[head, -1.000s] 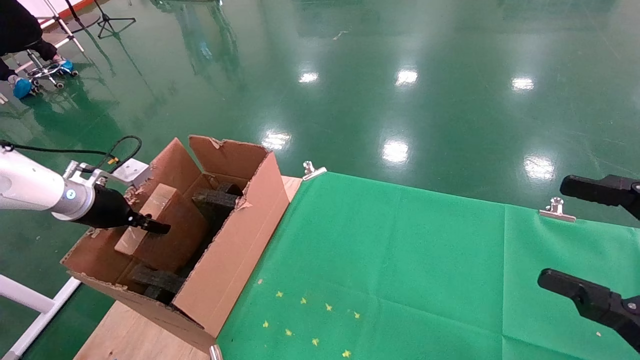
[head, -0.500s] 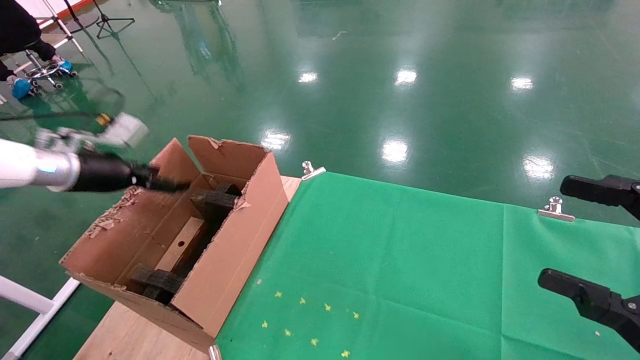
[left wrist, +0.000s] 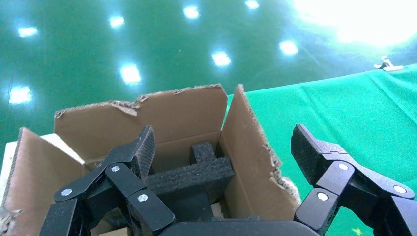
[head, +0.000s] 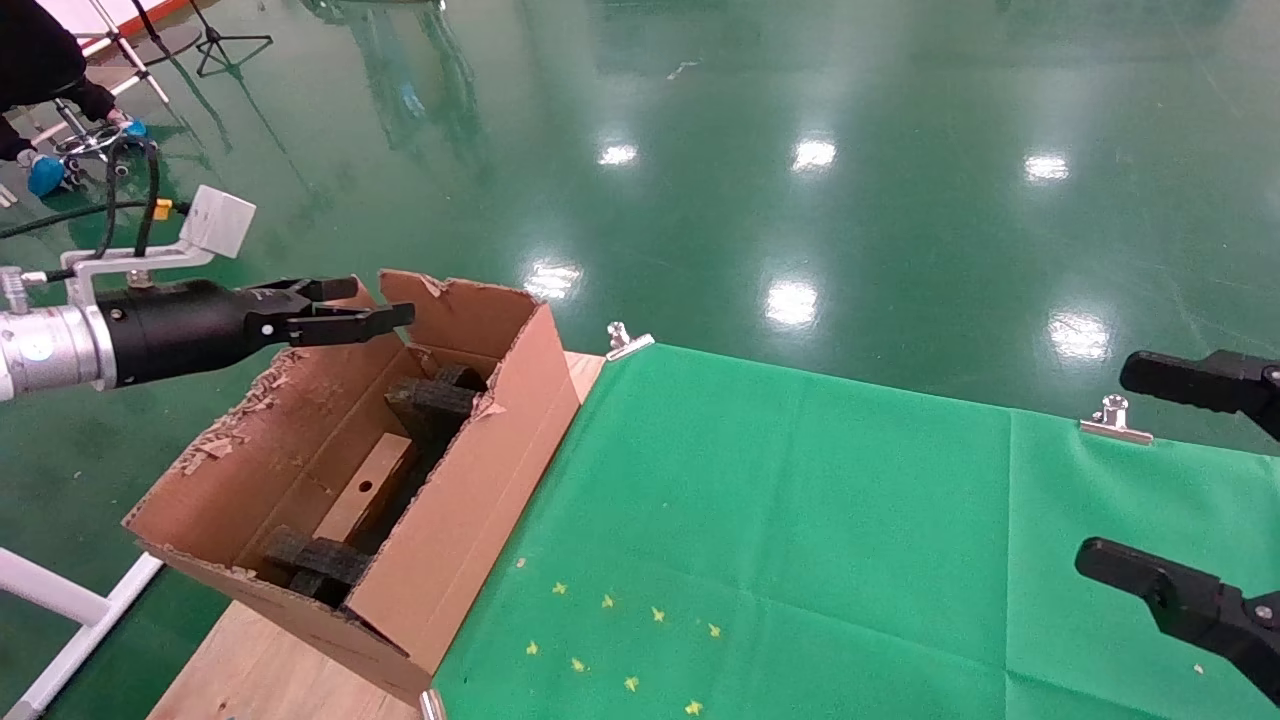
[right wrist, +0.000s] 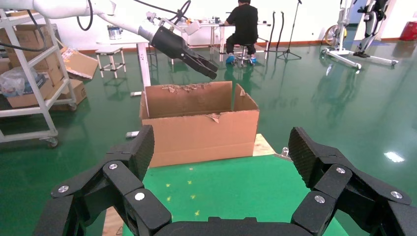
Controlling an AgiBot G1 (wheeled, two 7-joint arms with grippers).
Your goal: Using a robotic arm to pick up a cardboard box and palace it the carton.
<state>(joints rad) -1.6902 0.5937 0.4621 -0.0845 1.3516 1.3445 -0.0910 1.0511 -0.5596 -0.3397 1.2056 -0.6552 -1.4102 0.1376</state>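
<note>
Box (head: 368, 487) lies on edge in the carton (head: 470, 470), between foam blocks (head: 432, 398), long axis along the carton's length. Left gripper (head: 385, 318) hovers above the far rim, jaws wide, empty, nearer arm. Right gripper (right wrist: 221, 162) parked wide over the green cloth (head: 800, 520). Glossy green floor (head: 800, 130) beyond. Placement judged complete.

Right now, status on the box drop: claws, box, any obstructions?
Left claw open, empty, above the carton. Right claw open, parked over the green cloth. Cardboard box inside the carton between foam blocks. Nothing in the way.
</note>
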